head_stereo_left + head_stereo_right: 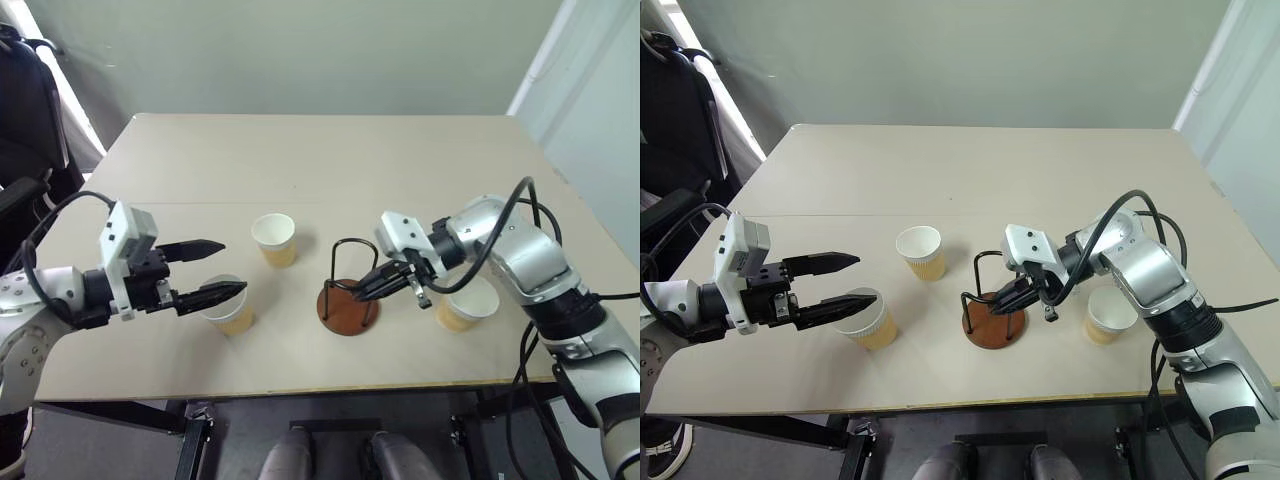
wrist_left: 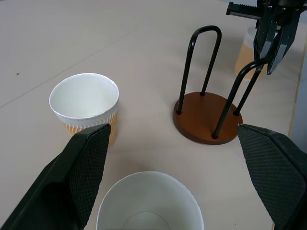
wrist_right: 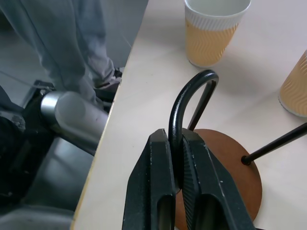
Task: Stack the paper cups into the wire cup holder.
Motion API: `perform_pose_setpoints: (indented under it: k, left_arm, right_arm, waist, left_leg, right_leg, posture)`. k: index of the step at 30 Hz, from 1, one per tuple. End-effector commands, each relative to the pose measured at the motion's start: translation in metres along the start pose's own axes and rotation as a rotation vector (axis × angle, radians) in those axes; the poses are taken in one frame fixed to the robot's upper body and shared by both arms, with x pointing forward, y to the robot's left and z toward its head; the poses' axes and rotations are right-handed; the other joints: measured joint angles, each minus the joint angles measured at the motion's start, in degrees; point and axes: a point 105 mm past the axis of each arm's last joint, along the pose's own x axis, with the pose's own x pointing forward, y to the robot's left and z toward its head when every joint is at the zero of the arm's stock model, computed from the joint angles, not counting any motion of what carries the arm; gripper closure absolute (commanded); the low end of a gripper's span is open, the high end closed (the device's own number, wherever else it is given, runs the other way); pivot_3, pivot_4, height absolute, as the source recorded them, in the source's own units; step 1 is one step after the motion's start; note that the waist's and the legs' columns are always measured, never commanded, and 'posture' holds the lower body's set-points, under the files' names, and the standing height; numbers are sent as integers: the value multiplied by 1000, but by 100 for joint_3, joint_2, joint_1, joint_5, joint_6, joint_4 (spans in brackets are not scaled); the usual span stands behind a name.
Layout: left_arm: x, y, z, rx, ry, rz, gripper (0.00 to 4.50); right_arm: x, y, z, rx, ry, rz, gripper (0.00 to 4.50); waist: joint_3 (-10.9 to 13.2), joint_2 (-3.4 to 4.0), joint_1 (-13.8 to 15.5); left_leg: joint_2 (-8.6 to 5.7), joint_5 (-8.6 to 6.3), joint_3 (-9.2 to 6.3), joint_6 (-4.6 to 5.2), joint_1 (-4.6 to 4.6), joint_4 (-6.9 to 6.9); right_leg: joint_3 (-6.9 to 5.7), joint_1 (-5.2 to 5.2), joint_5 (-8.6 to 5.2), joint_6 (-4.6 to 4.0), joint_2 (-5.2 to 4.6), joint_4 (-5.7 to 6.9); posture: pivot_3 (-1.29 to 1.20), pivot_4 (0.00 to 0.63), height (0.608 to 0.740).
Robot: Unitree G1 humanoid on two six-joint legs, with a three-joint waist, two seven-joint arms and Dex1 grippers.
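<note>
Three tan paper cups stand upright on the table: one at mid-table (image 1: 273,240), one to the left (image 1: 228,308) and one at the right (image 1: 468,305). Between them stands the wire cup holder (image 1: 347,310), a reddish-brown disc with black wire loops. My left gripper (image 1: 232,267) is open, its fingers spread over the left cup (image 2: 149,203); I cannot tell whether they touch it. My right gripper (image 3: 175,136) is shut on the near wire loop (image 3: 184,103) of the holder.
The beige table (image 1: 330,160) runs far back behind the cups. Its front edge (image 1: 300,388) lies close below the holder. A dark chair (image 1: 25,110) stands off the table's left side. Black cables hang from my right arm (image 1: 520,260).
</note>
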Motion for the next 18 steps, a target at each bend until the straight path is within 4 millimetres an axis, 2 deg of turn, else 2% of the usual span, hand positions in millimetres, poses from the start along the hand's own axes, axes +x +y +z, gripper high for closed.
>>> perform_pose_setpoints:
  k: [1,5,6,9,13,17,18]
  left_arm:
    - [-4,-2,10,44,-12,9,0]
    - [-5,-1,10,47,-12,15,0]
    - [-6,0,11,49,-12,20,0]
    - [-8,0,12,53,-12,26,0]
    - [-10,-1,13,56,-11,24,0]
    - [-12,-4,34,100,-61,-33,0]
    - [-12,-4,37,107,-71,-44,0]
  right_arm:
    - [-1,2,2,-65,16,13,4472]
    - [0,2,-2,-71,37,15,4472]
    - [0,2,-4,-71,44,16,3912]
    - [0,3,-6,-72,54,23,3003]
    - [-3,1,-7,-73,59,12,1564]
    - [-24,-1,5,-85,39,-18,55]
    - [-29,-2,8,-81,28,-25,20]
  waist:
    - [0,0,1]
    - [0,-1,1]
    - [-1,-1,1]
    - [-1,-1,0]
    - [0,-1,0]
    - [3,-9,28]
    - [3,-10,31]
  left_leg:
    - [0,0,0,0,0,0]
    - [0,0,0,0,1,0]
    - [0,0,0,0,0,0]
    - [0,0,0,0,0,0]
    - [0,-1,0,-1,0,0]
    - [0,-1,-1,-1,-1,0]
    - [0,0,-1,-1,-3,1]
  right_leg:
    - [0,0,0,0,0,0]
    - [0,1,1,-2,0,0]
    - [0,1,1,-2,0,0]
    - [0,1,1,-3,0,0]
    - [0,1,0,-4,0,0]
    - [-1,1,0,-5,0,0]
    - [-1,0,1,-6,0,0]
  posture:
    - [0,150,740]
    - [0,150,740]
    - [0,150,740]
    - [0,150,740]
    - [0,150,740]
    - [0,150,740]
    - [0,150,740]
